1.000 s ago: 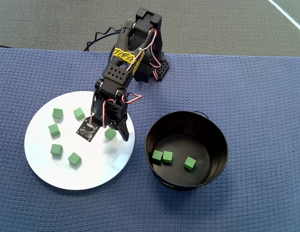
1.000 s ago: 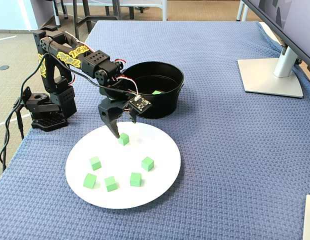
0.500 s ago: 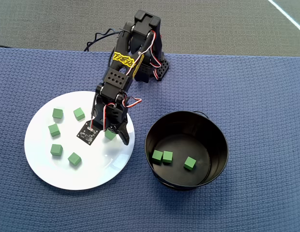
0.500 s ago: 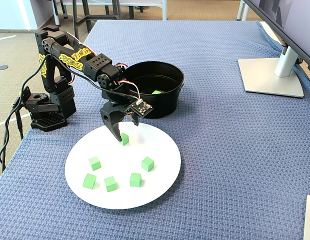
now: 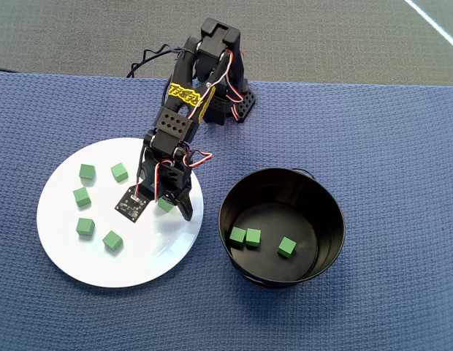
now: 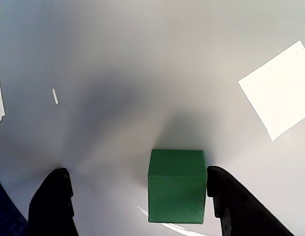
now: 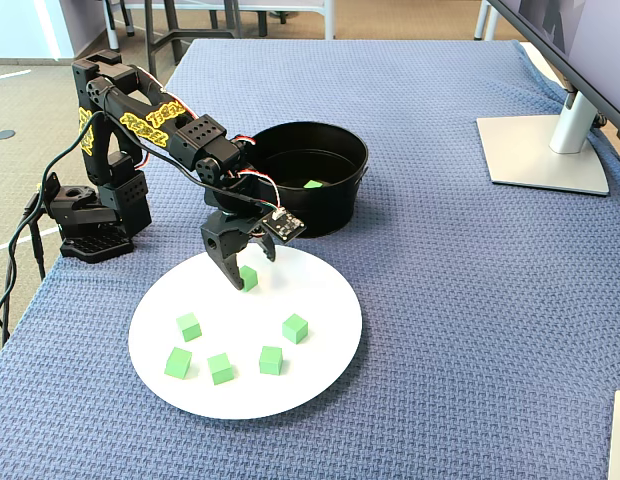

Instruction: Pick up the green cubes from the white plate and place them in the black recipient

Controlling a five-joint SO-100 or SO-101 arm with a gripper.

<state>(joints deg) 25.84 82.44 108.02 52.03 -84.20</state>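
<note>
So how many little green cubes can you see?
9. Five lie loose on the white plate, at. One sits between the open gripper fingers. Three are in the black pot.

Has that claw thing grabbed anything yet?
Nothing yet. The gripper is open, its jaws straddling one green cube that sits on the white plate; one jaw is at its side, the other apart.

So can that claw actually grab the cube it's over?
Probably yes. The open gripper already straddles the cube on the plate; one finger is beside it, with nothing else in the way.
</note>
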